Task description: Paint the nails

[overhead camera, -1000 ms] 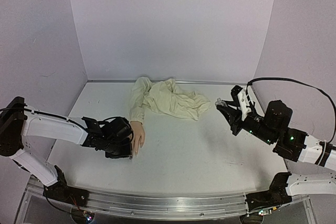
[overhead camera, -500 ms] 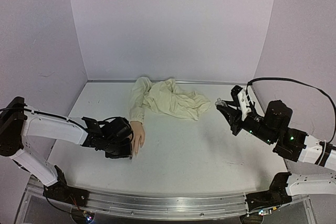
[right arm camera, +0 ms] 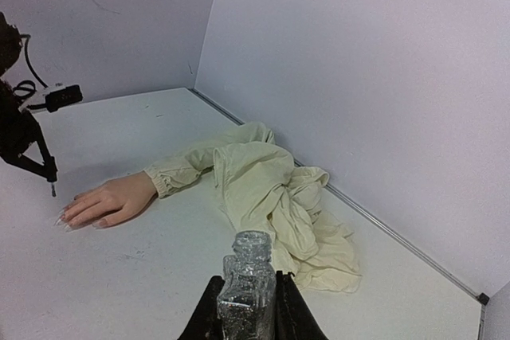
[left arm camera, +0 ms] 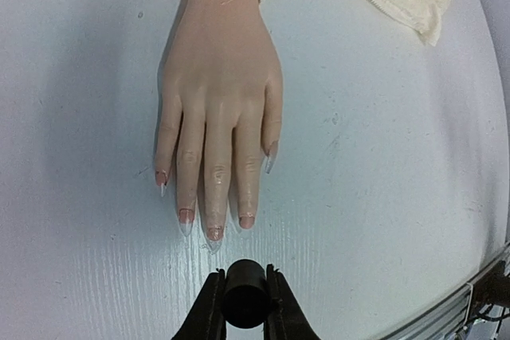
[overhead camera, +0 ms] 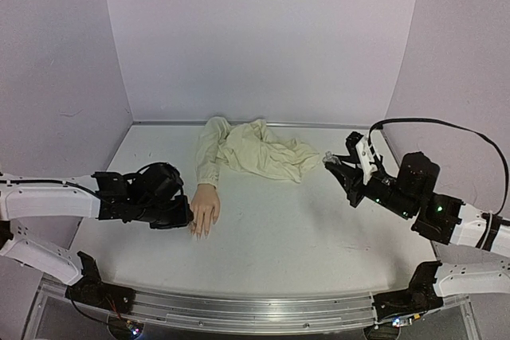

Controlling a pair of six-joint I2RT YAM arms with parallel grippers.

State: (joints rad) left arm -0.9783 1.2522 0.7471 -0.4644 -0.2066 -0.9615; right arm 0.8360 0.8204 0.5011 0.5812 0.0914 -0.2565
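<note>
The pale peach mannequin hand [overhead camera: 205, 209] lies palm down on the white table, fingers toward the near edge. Its nails [left arm camera: 213, 234] show in the left wrist view, pointed and pale, some pinkish. The cream sleeve [overhead camera: 255, 149] trails toward the back wall. My left gripper [overhead camera: 182, 217] sits just left of the fingers, shut on a black brush cap [left arm camera: 245, 304] a short way off the fingertips. My right gripper [overhead camera: 339, 169] hovers at the right, shut on an open, uncapped glittery polish bottle [right arm camera: 249, 276], held upright.
The crumpled cream fabric [right arm camera: 275, 193] lies between the hand and the right gripper, near the back wall. The left arm [right arm camera: 24, 129] shows at the far left of the right wrist view. The table's metal front rail [overhead camera: 239, 312] runs along the near edge.
My left arm has drawn back to the left, uncovering the mannequin fingers it was over. My right gripper with the bottle has shifted slightly left.
</note>
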